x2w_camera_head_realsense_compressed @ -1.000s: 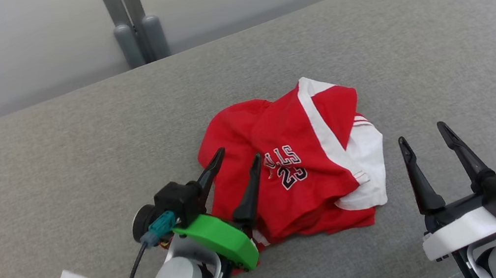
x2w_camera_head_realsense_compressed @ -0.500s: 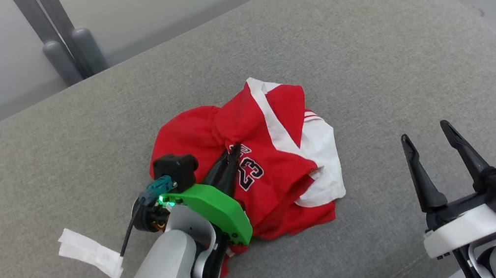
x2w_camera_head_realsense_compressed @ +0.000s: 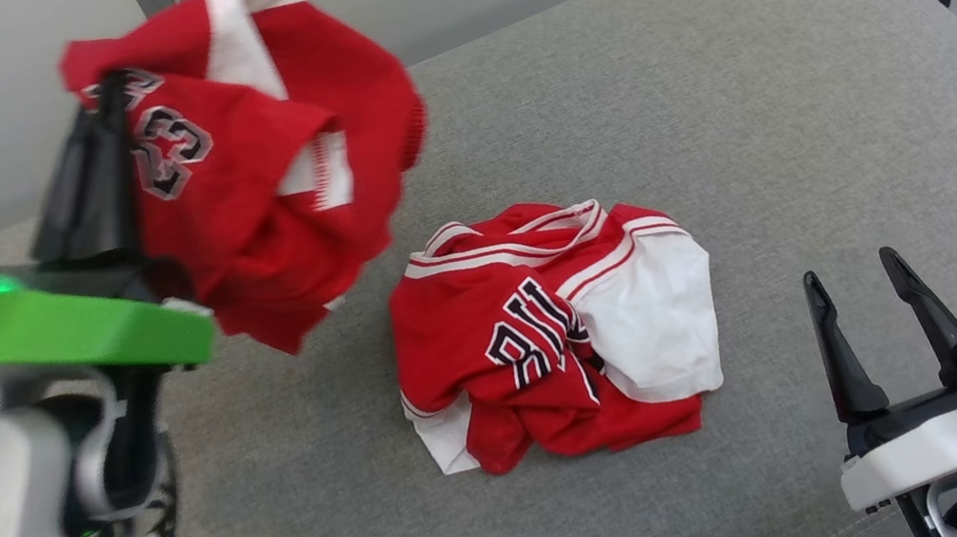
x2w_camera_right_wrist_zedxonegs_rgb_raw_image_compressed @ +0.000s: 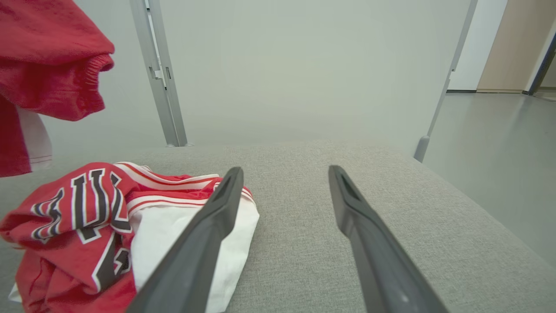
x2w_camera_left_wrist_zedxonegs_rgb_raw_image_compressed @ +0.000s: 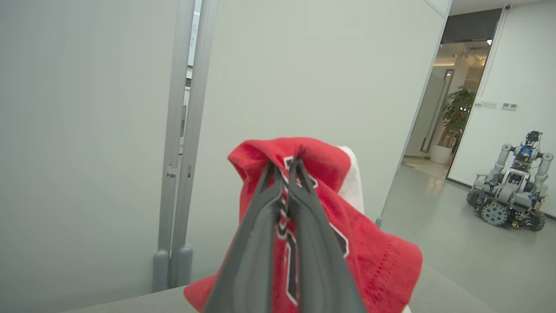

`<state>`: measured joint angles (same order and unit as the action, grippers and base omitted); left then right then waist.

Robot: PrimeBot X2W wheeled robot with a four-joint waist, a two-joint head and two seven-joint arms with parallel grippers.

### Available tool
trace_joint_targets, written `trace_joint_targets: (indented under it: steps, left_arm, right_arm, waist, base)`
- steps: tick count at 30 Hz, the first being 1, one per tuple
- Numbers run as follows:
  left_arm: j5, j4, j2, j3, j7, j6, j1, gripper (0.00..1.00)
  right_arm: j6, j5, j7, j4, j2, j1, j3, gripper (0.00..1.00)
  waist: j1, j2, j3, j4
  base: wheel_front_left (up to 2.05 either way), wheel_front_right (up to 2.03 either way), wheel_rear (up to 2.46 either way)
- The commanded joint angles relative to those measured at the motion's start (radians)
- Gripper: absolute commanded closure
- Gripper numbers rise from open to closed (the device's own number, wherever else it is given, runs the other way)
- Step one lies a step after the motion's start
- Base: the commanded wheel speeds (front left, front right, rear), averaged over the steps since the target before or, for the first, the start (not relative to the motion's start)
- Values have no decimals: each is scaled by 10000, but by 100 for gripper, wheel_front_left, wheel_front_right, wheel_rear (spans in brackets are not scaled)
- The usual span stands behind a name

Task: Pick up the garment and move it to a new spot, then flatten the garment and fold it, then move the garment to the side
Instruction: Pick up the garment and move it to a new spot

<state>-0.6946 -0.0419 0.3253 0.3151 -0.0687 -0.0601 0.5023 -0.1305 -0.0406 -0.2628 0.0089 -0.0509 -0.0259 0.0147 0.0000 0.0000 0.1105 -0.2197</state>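
So the garment [x2w_camera_head_realsense_compressed: 249, 151] hung above the bench [x2w_camera_head_realsense_compressed: 698, 80] over on the left, pinched in the left gripper [x2w_camera_head_realsense_compressed: 108, 82]. A jersey [x2w_camera_head_realsense_compressed: 545, 325] sat on the bench around the middle, below and right of it. The right gripper [x2w_camera_head_realsense_compressed: 851, 267] hovered near the front edge, right of the jersey, not touching it. Wall posts [x2w_camera_right_wrist_zedxonegs_rgb_raw_image_compressed: 158, 74] stood behind the bench.

On the raised red garment [x2w_camera_head_realsense_compressed: 253, 179] at left, a black no. "23" w/ white outline read clearly in head view, tilted; letters just above it were too cut off to read. In left wrist view the same print showed as fragments only, unreadable. The red-and-white jersey [x2w_camera_head_realsense_compressed: 547, 334], center on the grey cushion [x2w_camera_head_realsense_compressed: 753, 119], bore big black letters "BUL"; the rest was lost in folds.
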Motion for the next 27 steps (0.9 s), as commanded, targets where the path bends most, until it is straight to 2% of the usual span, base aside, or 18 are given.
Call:
trace_joint_targets:
  steps: [1, 4, 7, 11, 13, 17, 18, 20, 21, 22, 23, 24, 27]
  left_arm:
    - [-119, -443, 485, -402, 214, -271, -375, 100]
    - [-302, -1023, 1481, -1400, 712, -766, -953, 100]
    - [-396, -599, 2209, -2015, 1095, -891, -1342, 100]
    - [-774, 724, 2454, -2169, 1211, -529, -1539, 100]
    - [-580, 1770, 2554, -1991, 1064, -265, -1509, 100]
    - [-475, 3906, 2159, -1457, 516, 587, -1095, 100]
    - [-313, 4441, 2062, -1223, 201, 982, -976, 100]
    - [-35, 5712, 1943, -980, -224, 1192, -886, 100]
    - [102, 6230, 1907, -934, -521, 1154, -754, 100]
    - [97, 6786, 1715, -963, -920, 1068, -555, 85]
    - [128, 7164, 1560, -1001, -1229, 1030, -431, 59]
    - [216, 7501, 1472, -1019, -1450, 1006, -311, 0]
    - [525, 8207, 1262, -1188, -1899, 896, -70, 0]
  right_arm:
    - [-4, 23, -31, -50, -3, -118, 52, 0]
    - [-4, -9, -31, -43, 0, -71, 19, 0]
    - [-4, -35, -31, -9, -1, 30, -58, 0]
    - [-3, -76, -31, 34, -11, 252, -118, 0]
    - [-3, -108, -31, 79, -4, 391, -202, 0]
    - [-3, -192, -31, 171, -8, 627, -322, 0]
    - [-3, -173, -31, 195, -6, 672, -334, 0]
    - [-3, -186, -31, 159, -9, 757, -312, 0]
    - [-3, -167, -31, 158, -1, 789, -340, 0]
    - [-3, -139, -31, 163, -1, 794, -344, 0]
    - [-3, -109, -31, 168, -7, 791, -322, 0]
    - [-3, -81, -31, 157, -10, 784, -282, 0]
    - [-3, 11, -31, 106, -66, 662, -142, 0]
  waist:
    - [0, 0, -149, 483]
    - [0, 0, -92, 811]
    - [0, 0, 27, 1113]
    - [0, 0, 265, 1409]
    - [0, 0, 425, 1502]
    - [0, 0, 745, 1630]
    - [0, 0, 796, 1666]
    - [0, 0, 898, 1724]
    - [0, 0, 927, 1726]
    - [0, 0, 934, 1730]
    - [0, 0, 934, 1740]
    - [0, 0, 928, 1756]
    - [0, 0, 825, 1869]
  base:
    - [0, 0, 0]
    - [0, 0, 0]
    - [0, 0, 0]
    - [0, 0, 0]
    - [0, 0, 0]
    - [0, 0, 0]
    - [0, 0, 0]
    - [0, 0, 0]
    - [0, 0, 0]
    - [0, 0, 0]
    - [0, 0, 0]
    - [0, 0, 0]
    - [0, 0, 0]
